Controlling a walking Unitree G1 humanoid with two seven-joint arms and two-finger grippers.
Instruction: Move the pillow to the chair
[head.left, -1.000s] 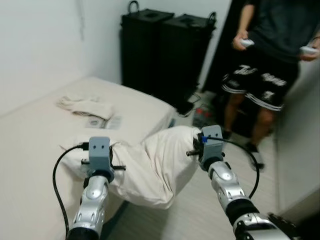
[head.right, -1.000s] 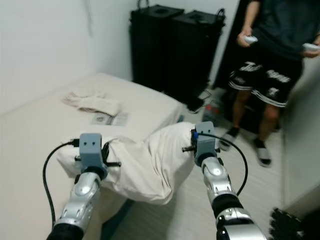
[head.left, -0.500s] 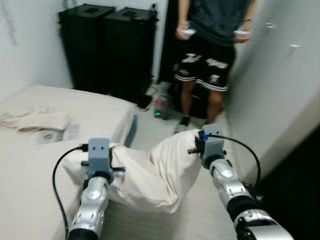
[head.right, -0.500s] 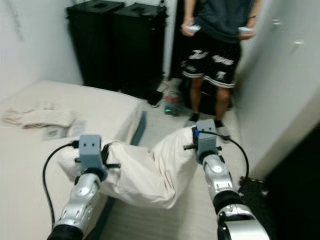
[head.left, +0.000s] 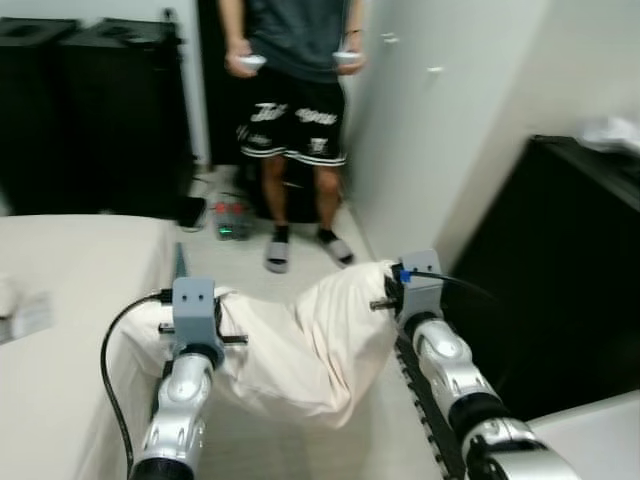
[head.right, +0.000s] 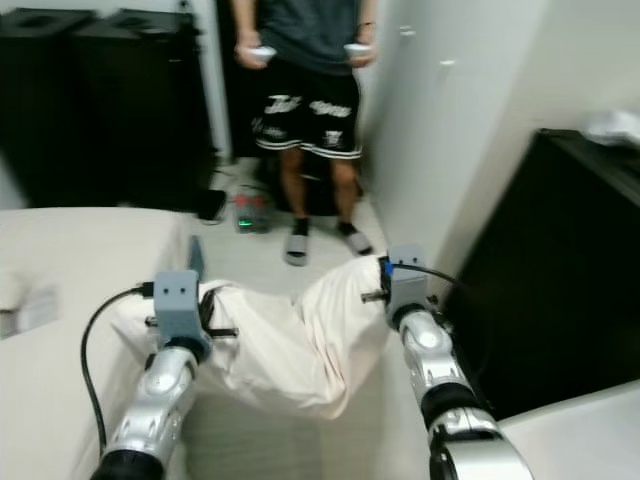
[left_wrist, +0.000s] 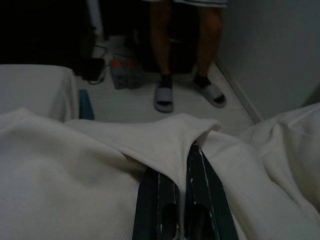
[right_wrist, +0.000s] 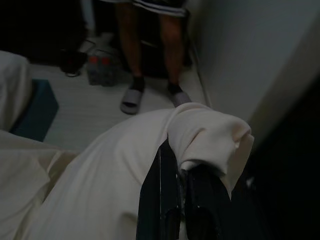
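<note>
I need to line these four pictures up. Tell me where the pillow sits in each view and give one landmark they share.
Left eye view: pillow sags low in the middle, strung between the two arms.
Right eye view: pillow in the same low middle spot.
Left wrist view: pillow bunched around the black fingers.
Right wrist view: pillow draped over the fingers.
Shared landmark: the person's grey slippers on the floor.

pale bed (head.left: 70, 290) — paper (head.left: 30, 315) on it

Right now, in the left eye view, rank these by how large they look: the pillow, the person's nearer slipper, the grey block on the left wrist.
1. Pillow, clearly largest, slung between both claws.
2. Grey block on the left wrist.
3. Slipper, smallest; it lies farther from the camera, so its true size against the block is unsure.
</note>
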